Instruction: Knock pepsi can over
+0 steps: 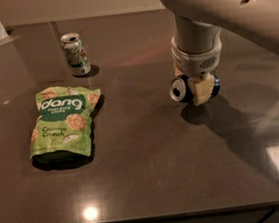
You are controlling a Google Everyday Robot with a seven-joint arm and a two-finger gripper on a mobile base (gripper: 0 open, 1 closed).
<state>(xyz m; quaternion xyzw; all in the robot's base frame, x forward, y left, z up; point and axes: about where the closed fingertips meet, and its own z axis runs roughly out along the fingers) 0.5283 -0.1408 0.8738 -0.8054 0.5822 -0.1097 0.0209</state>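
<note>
End effector (197, 90) right of dang bag (63, 123) (Coconut Crunch) seemingly grips pepsi can (179, 89)

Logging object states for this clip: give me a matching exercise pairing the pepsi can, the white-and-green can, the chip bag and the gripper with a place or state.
Things:
1. pepsi can
2. white-and-green can
3. chip bag
4. gripper

Places or states:
A. lying flat, front left
B. right of centre, closed around a can
C. on its side, silver top facing left
D. upright, back left

Pairs: 1-C, 2-D, 3-A, 4-B
</note>
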